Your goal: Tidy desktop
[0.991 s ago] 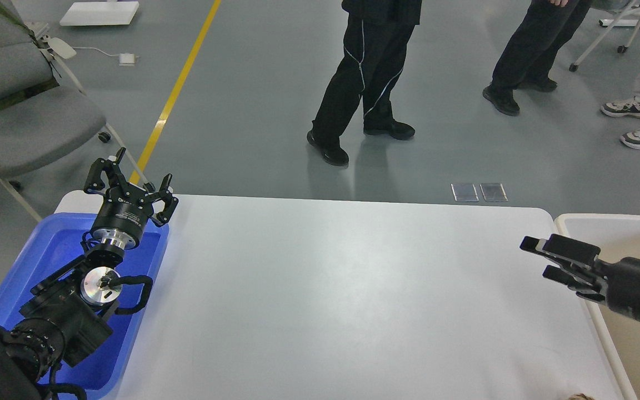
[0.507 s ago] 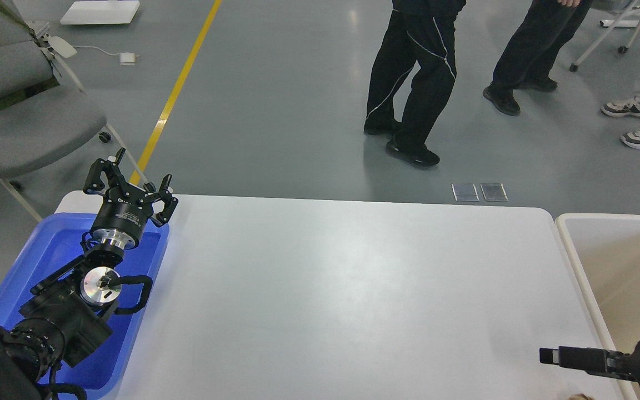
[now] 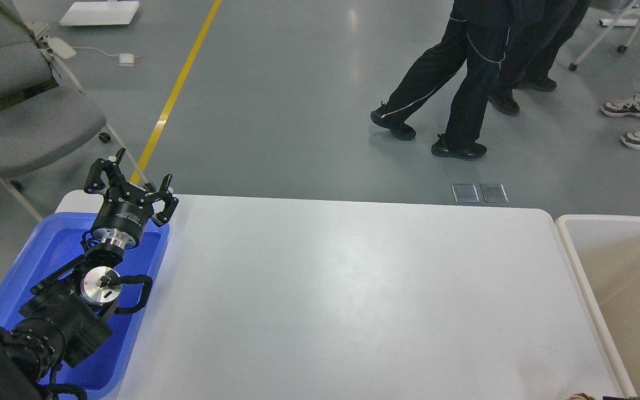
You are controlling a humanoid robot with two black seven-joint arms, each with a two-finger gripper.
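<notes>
Hovering left gripper [image 3: 131,179] wide over blue tray [image 3: 48,244] | desktop [image 3: 353,300] | right gripper barely in view

We see our left gripper [image 3: 131,178] raised over the far end of the blue tray [image 3: 48,250], fingers spread apart. The white desktop [image 3: 353,300] stretches bare between that tray on the left and the cream bin [image 3: 625,266] on the right. Beyond the far edge, people's legs [image 3: 464,89] cross the grey floor [image 3: 275,100], near a yellow line [image 3: 178,89].
</notes>
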